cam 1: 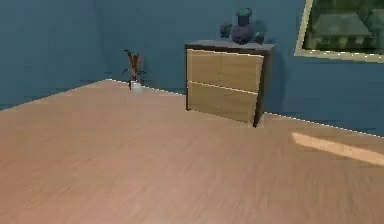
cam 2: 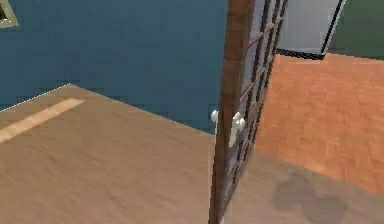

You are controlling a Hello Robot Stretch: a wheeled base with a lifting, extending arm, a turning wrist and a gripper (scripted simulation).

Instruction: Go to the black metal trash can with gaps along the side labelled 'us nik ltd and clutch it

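Observation:
A light wooden dresser (cam 1: 226, 84) with two drawers and a dark frame stands against the blue back wall in the forward view. A dark blue bust (cam 1: 243, 27) rests on top of it. A small potted plant (cam 1: 134, 70) with thin reddish leaves sits on the floor in the room's corner, to the left of the dresser.
A framed picture (cam 1: 346, 28) hangs on the wall at the forward view's upper right. Wide bare wooden floor (cam 1: 120, 160) lies ahead. In the arm side view a brown glazed door (cam 2: 245, 100) with a white knob stands ajar, with an orange-floored room (cam 2: 330, 110) beyond it.

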